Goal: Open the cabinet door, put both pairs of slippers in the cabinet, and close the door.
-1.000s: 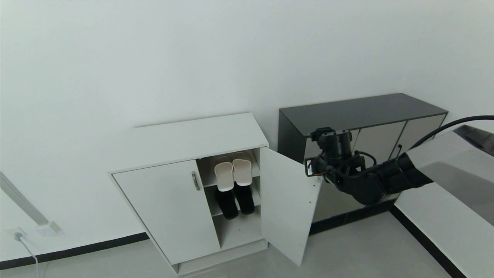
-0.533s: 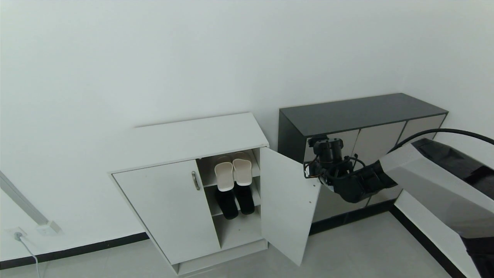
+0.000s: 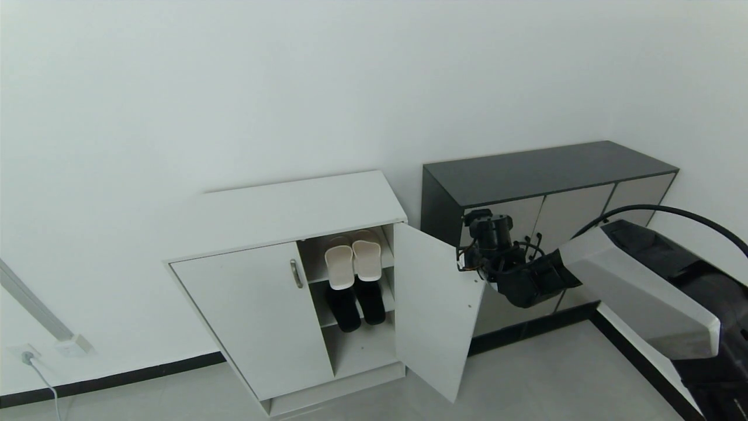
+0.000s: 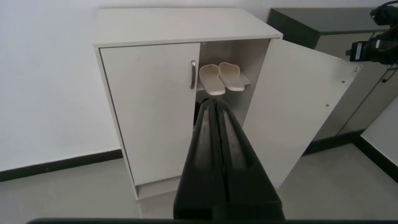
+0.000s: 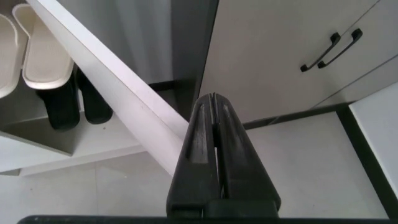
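Observation:
The white cabinet [image 3: 292, 210] stands with its right door [image 3: 435, 304] swung open and its left door [image 3: 257, 316] closed. Inside, a white pair of slippers [image 3: 353, 263] lies on the top shelf and a black pair [image 3: 356, 307] on the shelf below. My right gripper [image 3: 467, 260] is shut and empty, with its tips [image 5: 213, 102] at the outer face of the open door [image 5: 118, 93] near its free edge. My left gripper [image 4: 214, 107] is shut and empty, held back in front of the cabinet opening, pointing at the slippers [image 4: 224, 76].
A dark grey sideboard [image 3: 543, 169] with handled doors [image 5: 329, 50] stands right of the white cabinet, close behind my right arm. A wall socket with a cable [image 3: 26, 356] sits low at the far left. Bare floor [image 3: 526, 380] lies in front.
My right arm has come down and to the left, bringing the shut gripper up to the outer side of the open door. The door and slippers have not moved.

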You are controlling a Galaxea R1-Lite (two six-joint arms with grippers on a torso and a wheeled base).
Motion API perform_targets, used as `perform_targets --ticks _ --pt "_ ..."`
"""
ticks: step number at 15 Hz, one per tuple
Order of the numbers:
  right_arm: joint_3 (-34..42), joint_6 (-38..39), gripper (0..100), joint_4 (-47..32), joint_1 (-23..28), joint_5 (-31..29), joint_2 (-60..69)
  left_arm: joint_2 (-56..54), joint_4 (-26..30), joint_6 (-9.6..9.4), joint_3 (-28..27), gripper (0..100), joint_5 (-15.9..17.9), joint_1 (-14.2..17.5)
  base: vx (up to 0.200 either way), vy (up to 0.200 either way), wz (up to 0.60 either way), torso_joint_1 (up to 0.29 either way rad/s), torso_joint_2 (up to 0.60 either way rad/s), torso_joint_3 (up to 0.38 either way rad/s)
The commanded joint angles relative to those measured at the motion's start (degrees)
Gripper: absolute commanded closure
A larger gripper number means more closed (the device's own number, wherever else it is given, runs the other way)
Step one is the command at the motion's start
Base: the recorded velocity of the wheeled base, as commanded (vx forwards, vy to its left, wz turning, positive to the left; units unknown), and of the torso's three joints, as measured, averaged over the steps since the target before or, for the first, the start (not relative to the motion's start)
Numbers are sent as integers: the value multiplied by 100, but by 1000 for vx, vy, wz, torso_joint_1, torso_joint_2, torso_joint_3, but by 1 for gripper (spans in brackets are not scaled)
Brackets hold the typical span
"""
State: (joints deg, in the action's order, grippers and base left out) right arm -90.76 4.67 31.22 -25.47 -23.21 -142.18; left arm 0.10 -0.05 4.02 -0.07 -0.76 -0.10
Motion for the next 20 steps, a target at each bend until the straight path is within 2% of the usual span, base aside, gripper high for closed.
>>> perform_targets --ticks 1,5,8,11,14,20 --pt "-3 -1 100 -2 -2 1 -38 -1 -4 2 -1 100 -4 1 0 0 0 0 0 0" --pt "137 78 100 -2 -90 -17 67 -1 -4 11 -1 100 -4 1 0 0 0 0 0 0" --pt "621 122 100 33 -363 -34 410 -1 -4 20 -1 100 -4 1 0 0 0 0 0 0" --pt "1192 289 100 68 -916 -43 920 -1 5 20 -1 100 -4 1 0 0 0 0 0 0" --pt "1447 342 100 77 -1277 -34 1078 -1 -4 37 -1 100 -4 1 0 0 0 0 0 0" --pt "1482 350 100 51 -1145 -17 876 -1 -4 46 -1 100 -4 1 0 0 0 0 0 0"
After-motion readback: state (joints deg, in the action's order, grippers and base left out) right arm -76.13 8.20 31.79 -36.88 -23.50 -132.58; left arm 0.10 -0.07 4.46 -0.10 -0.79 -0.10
